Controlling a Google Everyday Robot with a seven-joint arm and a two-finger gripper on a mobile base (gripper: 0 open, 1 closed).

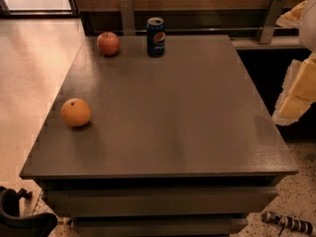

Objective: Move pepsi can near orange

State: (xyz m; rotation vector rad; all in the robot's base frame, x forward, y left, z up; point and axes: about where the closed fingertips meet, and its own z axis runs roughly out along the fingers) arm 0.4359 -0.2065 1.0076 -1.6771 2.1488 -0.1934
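Note:
The pepsi can (pixel 156 36), dark blue with a silver top, stands upright near the far edge of the grey table (pixel 187 132). The orange (pixel 76 112) lies near the table's left edge, toward the front, far from the can. My gripper (pixel 296 100) shows only as pale, yellowish arm parts at the right edge of the view. It is beyond the table's right side, well away from the can and the orange, and holds nothing that I can see.
A red apple (pixel 108 43) lies at the far left corner, just left of the can. A wood wall with metal brackets (pixel 269 19) runs behind the table. A black object (pixel 19 216) sits on the floor at the bottom left.

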